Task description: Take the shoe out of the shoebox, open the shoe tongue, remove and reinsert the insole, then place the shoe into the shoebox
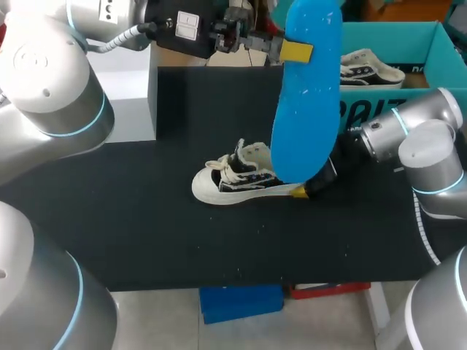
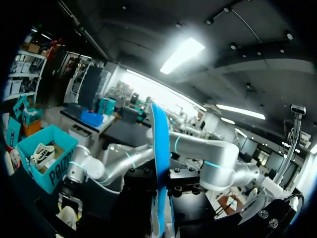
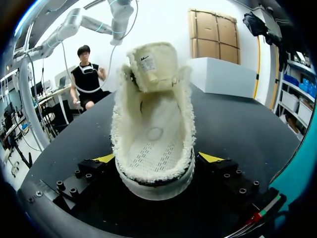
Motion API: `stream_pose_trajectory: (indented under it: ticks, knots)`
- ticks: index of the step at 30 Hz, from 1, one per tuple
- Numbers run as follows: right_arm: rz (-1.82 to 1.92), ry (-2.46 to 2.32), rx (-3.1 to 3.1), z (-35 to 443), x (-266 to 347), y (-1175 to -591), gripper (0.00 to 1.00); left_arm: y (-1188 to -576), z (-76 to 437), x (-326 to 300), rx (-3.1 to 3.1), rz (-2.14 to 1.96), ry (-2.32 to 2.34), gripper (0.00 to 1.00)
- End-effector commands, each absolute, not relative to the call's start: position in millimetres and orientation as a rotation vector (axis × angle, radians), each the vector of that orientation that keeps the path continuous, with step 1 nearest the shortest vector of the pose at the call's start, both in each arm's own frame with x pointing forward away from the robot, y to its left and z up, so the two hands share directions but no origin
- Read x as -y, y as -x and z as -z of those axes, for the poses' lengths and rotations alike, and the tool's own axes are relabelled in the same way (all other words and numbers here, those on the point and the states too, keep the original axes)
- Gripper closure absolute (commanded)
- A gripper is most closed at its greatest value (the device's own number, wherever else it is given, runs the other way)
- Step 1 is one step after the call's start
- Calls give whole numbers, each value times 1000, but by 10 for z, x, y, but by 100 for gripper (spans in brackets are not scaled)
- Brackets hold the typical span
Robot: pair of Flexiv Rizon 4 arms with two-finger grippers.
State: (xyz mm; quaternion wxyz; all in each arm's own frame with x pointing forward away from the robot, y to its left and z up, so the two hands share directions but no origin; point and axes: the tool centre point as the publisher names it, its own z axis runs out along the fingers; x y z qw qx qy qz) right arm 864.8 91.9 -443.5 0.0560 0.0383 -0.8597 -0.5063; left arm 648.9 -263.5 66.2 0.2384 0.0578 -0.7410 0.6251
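1. Jaws of the left gripper [image 1: 295, 51] are closed narrow on the long blue foam insole [image 1: 306, 95], pinching it near its upper end. In the left wrist view the insole stands edge-on between the fingers.
2. The right gripper [image 1: 305, 191] clasps the heel of the black-and-white canvas sneaker [image 1: 237, 179]. One yellow tip is pressed to each side of the heel, so the jaws stand about a heel's breadth apart.
3. The sneaker sits upright on its sole on the black table [image 1: 131, 219]. Its long axis runs across the table, toe toward the left arm's side and heel in the right gripper.
4. Its cream tongue [image 3: 153, 62] is pulled up and forward, and the footbed below it is bare.
5. The insole hangs nearly vertical, almost at right angles to the sneaker's long axis. Its lower end is at the heel end of the sneaker, beside the right gripper, and not yet inside the opening.
6. Reinsertion probably needs the left arm to tip that lower end toward the toe and slide it in along the sneaker.
7. The teal cardboard shoebox [image 1: 438, 51] stands at the table's far right with a second shoe [image 1: 372, 69] in it.
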Motion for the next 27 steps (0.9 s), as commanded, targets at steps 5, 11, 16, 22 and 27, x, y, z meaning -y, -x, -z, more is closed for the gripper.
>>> stream_pose_trajectory:
  ticks: [5, 11, 16, 22, 27]
  knots:
    - [1315, -68, 2670, 4205, -803, -8643, 0, -6478, -649, 2643, 2030, -1717, -162, 100]
    - [1093, 91, 2750, 4109, -753, -8603, 0, -6478, -649, 2643, 2030, -1717, -162, 100]
    - [922, 83, 2853, 4110, -759, -8527, 0, -6478, -649, 2643, 2030, -1717, -162, 100]
    - [794, -14, 2928, 4083, -804, -8489, 0, -6478, -649, 2643, 2030, -1717, -162, 100]
    - [732, -47, 2942, 4016, -832, -8541, 0, -6478, -649, 2643, 2030, -1717, -162, 100]
